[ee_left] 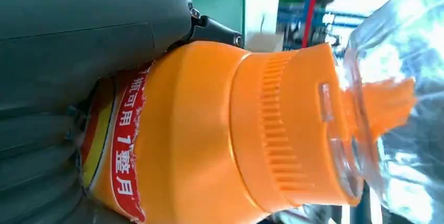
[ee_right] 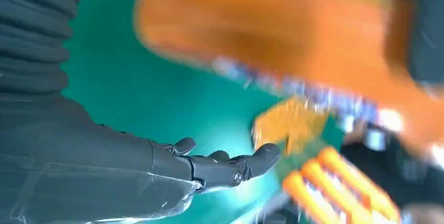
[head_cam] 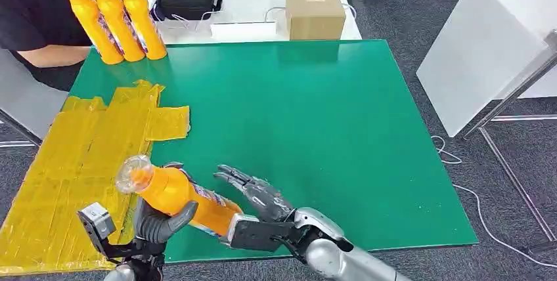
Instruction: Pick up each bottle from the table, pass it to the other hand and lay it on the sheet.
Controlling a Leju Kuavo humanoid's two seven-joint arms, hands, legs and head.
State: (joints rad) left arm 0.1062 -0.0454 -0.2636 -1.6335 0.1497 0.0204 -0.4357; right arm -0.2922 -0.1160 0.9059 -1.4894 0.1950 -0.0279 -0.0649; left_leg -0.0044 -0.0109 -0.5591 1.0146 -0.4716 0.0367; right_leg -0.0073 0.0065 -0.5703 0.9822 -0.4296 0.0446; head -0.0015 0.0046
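A closed cardboard box (head_cam: 315, 12) stood on the white surface beyond the green table (head_cam: 315, 130); its contents could not be seen. The orange bottle (head_cam: 178, 197) held by the left hand (head_cam: 157, 220) was opaque, so what it held could not be told either.

The head view showed that bottle lifted over the table's near edge, tilted with its clear cap toward the yellow sheet (head_cam: 72, 163), the left hand's fingers wrapped round its body. Just beside it, the right hand (head_cam: 257, 194) lay with fingers spread and straight, gripping nothing, close to the bottle's base. Three more orange bottles (head_cam: 118, 18) stood upright in a row at the table's far left corner, next to a person in a dark top (head_cam: 29, 12).

The left wrist view gave detail lost from above: a ribbed orange neck, a transparent domed cap (ee_left: 398, 93), and a red label band with white characters. The right wrist view showed the open fingers (ee_right: 230, 165) from behind, with the held bottle a blur above them.
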